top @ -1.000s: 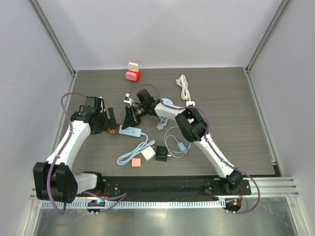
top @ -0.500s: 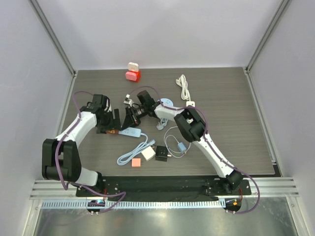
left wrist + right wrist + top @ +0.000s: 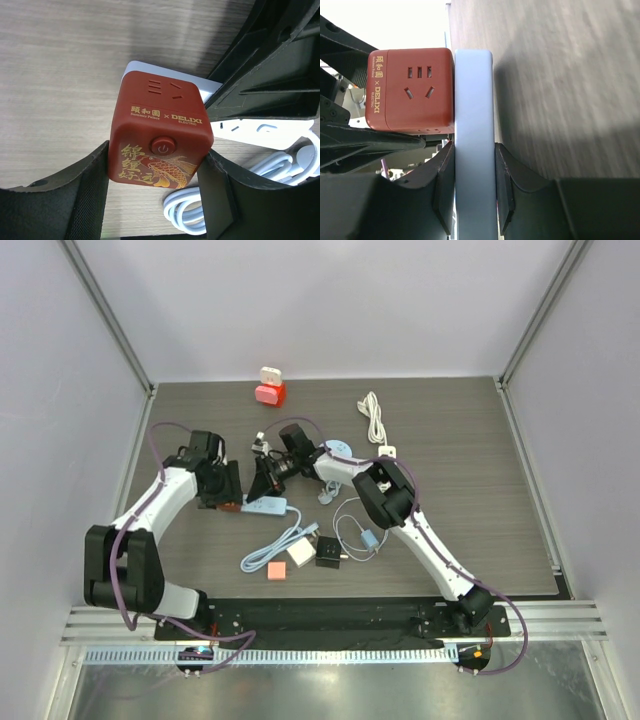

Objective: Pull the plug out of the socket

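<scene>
Left tool (image 3: 159,172) clamps the red cube adapter (image 3: 160,125) and right tool (image 3: 474,185) pinches the pale-blue power strip (image 3: 474,100) between its fingers; an off-axis pull risks slipping either grip.

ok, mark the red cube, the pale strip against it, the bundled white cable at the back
red cube (image 3: 160,131): left wrist view, middle of its lettered face
pale strip (image 3: 474,125): right wrist view, its flat side
bundled white cable (image 3: 373,418): top external view, mid-bundle

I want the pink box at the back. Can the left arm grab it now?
Probably not yet: the left gripper is shut on the red cube, though nothing blocks the way to the pink box.
</scene>
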You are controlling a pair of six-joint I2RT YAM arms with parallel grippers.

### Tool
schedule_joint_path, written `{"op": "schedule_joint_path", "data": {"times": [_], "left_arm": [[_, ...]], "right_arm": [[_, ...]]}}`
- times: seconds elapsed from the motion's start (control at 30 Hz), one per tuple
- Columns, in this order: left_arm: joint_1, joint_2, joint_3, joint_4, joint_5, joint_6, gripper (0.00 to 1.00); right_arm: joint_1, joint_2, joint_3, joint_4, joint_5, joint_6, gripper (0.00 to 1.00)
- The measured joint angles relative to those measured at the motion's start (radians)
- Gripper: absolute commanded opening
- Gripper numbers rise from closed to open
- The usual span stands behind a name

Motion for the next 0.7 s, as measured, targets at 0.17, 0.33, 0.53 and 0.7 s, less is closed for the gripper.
{"op": "schedule_joint_path", "data": {"times": [0.17,0.33,0.53,0.7], "left_arm": [[-0.006,-0.124,-0.073,-0.014,-0.035,-0.077,0.0],[-0.008,-0.302,-0.119,-0.08,-0.072,-0.128,0.0],[-0.008,-0.438,-0.125,-0.115,-0.104,-0.132,0.0],[-0.012,-0.506,-0.123,-0.106,-0.084,-0.103,0.0]], "right_arm": [[0.016,0.019,0.024,0.029,-0.04,0.021,0.06],[0.044,0.025,0.061,0.048,-0.083,0.057,0.01],[0.063,0.038,0.125,0.058,-0.109,0.094,0.01],[0.066,0.067,0.153,0.018,-0.08,0.073,0.01]]}}
